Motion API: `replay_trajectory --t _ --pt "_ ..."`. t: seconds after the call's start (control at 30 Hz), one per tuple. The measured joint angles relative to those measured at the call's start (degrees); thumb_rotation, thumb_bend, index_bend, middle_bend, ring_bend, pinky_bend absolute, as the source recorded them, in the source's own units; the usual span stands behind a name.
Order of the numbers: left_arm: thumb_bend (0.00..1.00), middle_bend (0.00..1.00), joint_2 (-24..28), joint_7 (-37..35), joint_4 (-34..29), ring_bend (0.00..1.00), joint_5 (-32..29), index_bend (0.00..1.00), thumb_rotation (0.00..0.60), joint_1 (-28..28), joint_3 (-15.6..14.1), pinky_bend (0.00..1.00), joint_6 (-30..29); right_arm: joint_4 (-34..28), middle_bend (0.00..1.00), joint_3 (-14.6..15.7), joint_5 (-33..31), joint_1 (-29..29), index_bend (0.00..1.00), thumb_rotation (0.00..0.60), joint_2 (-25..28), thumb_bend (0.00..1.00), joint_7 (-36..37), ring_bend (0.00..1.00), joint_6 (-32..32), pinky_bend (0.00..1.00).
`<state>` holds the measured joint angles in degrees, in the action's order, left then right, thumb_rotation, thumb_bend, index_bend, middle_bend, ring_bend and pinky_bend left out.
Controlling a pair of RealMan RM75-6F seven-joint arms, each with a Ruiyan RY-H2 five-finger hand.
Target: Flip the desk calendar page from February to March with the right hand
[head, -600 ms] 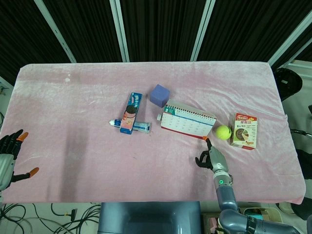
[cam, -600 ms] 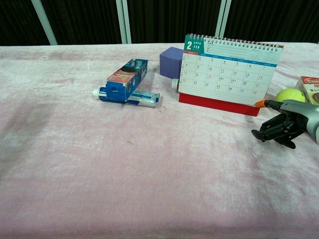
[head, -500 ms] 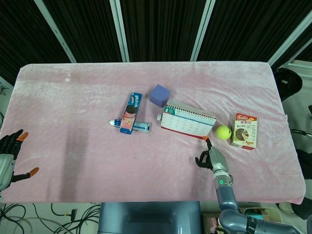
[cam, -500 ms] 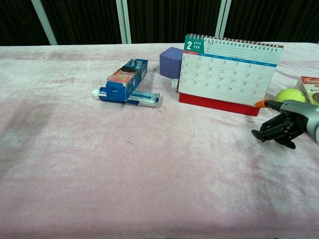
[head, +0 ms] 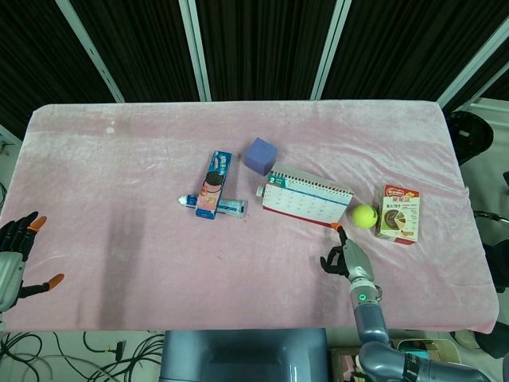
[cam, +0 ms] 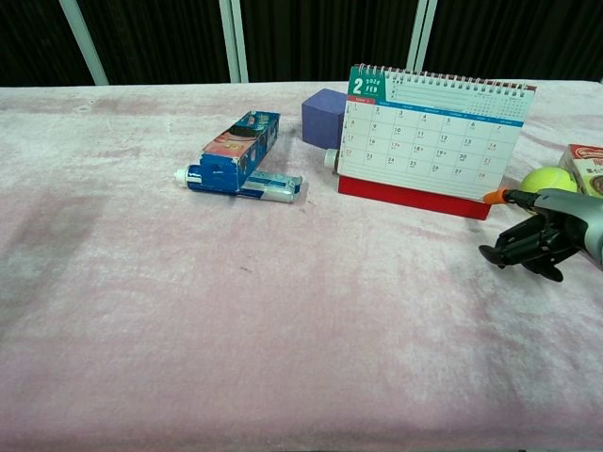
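The desk calendar (head: 307, 201) (cam: 431, 141) stands upright on its red base right of the table's middle, showing the February page. My right hand (head: 347, 256) (cam: 546, 235) hovers low just in front of the calendar's right corner. One orange-tipped finger points at the bottom right corner of the page, while the other fingers curl down. It holds nothing. My left hand (head: 14, 255) hovers at the table's left edge, fingers spread, far from the calendar.
A tennis ball (head: 365, 216) (cam: 548, 180) lies right of the calendar, next to a snack box (head: 399, 213). A purple cube (head: 260, 155) sits behind the calendar. A blue cookie box (head: 211, 184) and a toothpaste tube (head: 215, 204) lie to its left.
My right hand has barely moved. Nothing else has moved.
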<state>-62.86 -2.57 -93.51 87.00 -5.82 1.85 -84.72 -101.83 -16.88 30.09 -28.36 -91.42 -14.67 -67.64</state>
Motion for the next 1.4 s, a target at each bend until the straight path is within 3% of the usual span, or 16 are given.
replay_trajectory --t 1.03,1.4 --pt "0.0 0.0 0.3 -1.8 -0.1 0.0 0.1 0.0 0.6 -0.1 0.0 0.0 0.3 3.5 0.65 -0.7 -0.1 -1.9 0.0 0.6 -2.0 0.37 -1.9 0.78 0.2 0.83" --pt "0.0 0.0 0.4 -2.3 0.1 0.0 0.0 0.0 0.6 -0.1 0.0 0.0 0.4 1.7 0.65 -1.5 1.7 -3.5 0.0 0.6 -3.2 0.37 -4.2 0.78 -2.0 0.83"
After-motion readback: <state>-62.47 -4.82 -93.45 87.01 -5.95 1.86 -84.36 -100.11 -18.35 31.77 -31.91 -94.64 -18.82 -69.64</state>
